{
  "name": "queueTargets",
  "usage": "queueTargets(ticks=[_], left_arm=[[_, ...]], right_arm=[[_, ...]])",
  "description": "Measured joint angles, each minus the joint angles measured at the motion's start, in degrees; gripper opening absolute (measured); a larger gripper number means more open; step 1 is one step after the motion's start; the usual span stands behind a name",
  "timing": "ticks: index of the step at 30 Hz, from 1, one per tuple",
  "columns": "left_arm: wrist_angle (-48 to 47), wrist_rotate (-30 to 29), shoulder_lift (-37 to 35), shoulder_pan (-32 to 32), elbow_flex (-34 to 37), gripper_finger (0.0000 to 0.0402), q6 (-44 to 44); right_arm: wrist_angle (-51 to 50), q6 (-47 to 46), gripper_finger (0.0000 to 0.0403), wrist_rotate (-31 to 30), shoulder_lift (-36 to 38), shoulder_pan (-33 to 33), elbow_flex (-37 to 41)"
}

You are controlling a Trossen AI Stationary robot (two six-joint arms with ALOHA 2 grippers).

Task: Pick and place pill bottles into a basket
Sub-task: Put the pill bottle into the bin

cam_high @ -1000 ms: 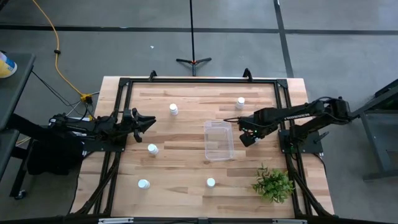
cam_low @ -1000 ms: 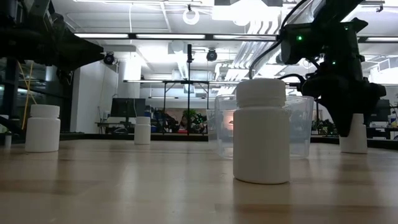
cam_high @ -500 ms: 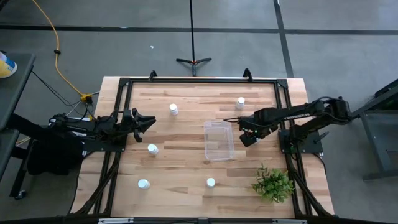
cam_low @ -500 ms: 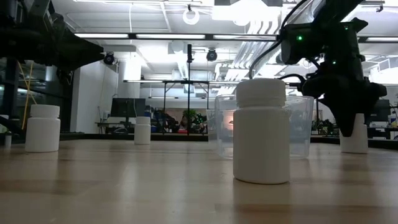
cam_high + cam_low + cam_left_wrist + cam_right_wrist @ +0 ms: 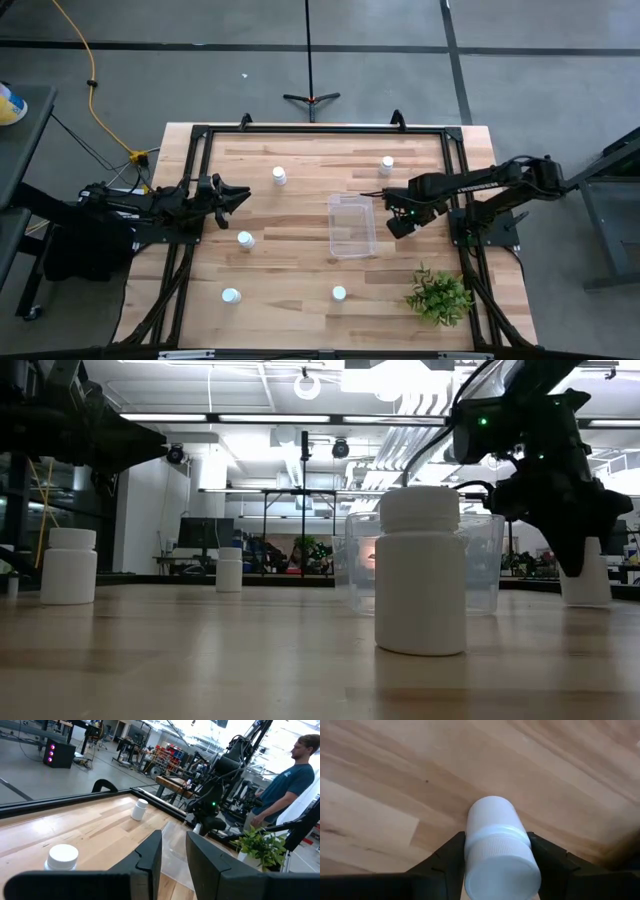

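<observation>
Clear-plastic basket (image 5: 352,226) mid-table, seemingly empty. Right gripper (image 5: 398,222) just beside it, clamped on one pill bottle (image 5: 496,847). Five other bottles scattered on wood. Left gripper (image 5: 238,194) idle at left edge, fingers slightly parted.

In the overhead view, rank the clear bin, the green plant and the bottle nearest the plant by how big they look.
1. Plant and clear bin: too alike to rank.
2. Bottle: clearly smallest.
</observation>
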State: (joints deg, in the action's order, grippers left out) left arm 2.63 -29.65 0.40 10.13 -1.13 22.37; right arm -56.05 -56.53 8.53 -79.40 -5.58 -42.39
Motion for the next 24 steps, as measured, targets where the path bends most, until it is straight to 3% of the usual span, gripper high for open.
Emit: queueTargets(ticks=[10, 24], left_arm=[[0.02, -0.02, 0.0, 0.0, 0.0, 0.0124, 0.0], [0.02, -0.02, 0.0, -0.02, 0.0, 0.0124, 0.0]], right_arm=[[-1.12, 1.47, 0.0171, 1.2, 0.0, 0.02, -4.34], [-4.76, 2.88, 0.017, -2.52, 0.0, 0.0, -14.59]])
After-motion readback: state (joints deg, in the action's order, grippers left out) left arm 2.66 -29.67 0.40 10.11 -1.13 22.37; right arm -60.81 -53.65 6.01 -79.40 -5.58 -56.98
